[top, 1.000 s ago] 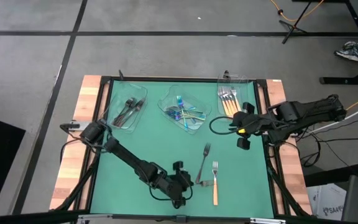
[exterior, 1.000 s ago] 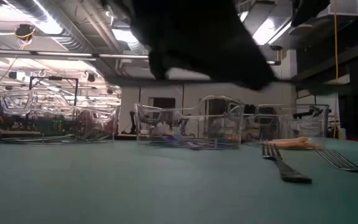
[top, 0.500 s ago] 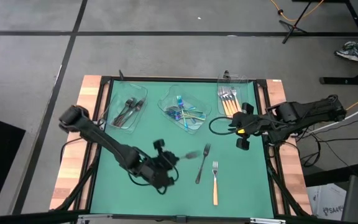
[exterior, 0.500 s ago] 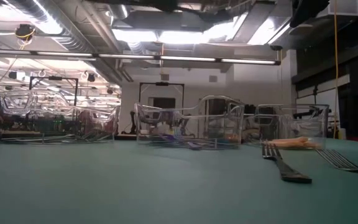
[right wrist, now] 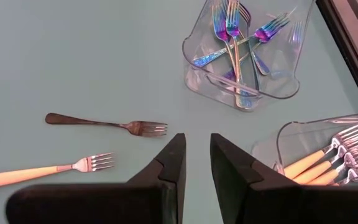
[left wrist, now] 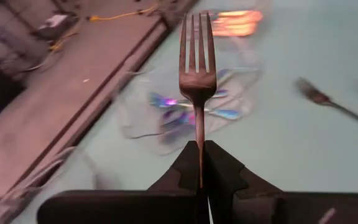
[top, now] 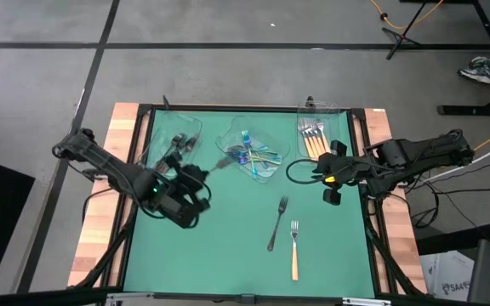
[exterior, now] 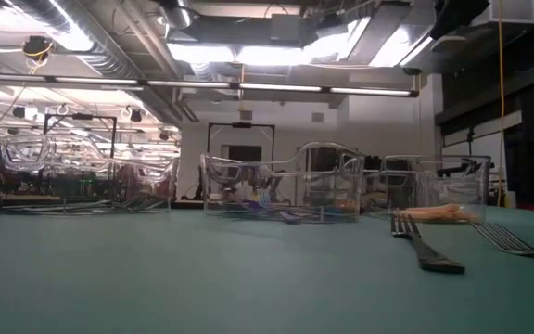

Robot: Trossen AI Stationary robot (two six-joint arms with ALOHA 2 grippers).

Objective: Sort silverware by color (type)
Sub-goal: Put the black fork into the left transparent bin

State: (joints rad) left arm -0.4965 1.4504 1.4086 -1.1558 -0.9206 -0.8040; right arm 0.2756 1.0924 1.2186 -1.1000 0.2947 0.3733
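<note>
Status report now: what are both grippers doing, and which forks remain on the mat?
Left gripper shut on dark fork, near trays. Right gripper open, empty, by right edge. Two forks on mat: dark one, orange-handled one. Nothing blocking.

The overhead picture is evenly and brightly lit, with soft, short shadows under the arms on the green table (top: 228, 246). At table height, ceiling light panels (exterior: 248, 54) glare white toward twelve o'clock; the nearest stretch of mat is soft, out of focus, and rather dim. The clear trays (exterior: 281, 186) catch small highlights along their rims. In the left wrist picture the dark fork (left wrist: 196, 68) is sharp, while everything behind it smears with motion blur, worst toward nine o'clock; an orange glow blooms near one o'clock. The right wrist picture is crisp and bright, and the iridescent forks (right wrist: 232, 37) show coloured glints.
</note>
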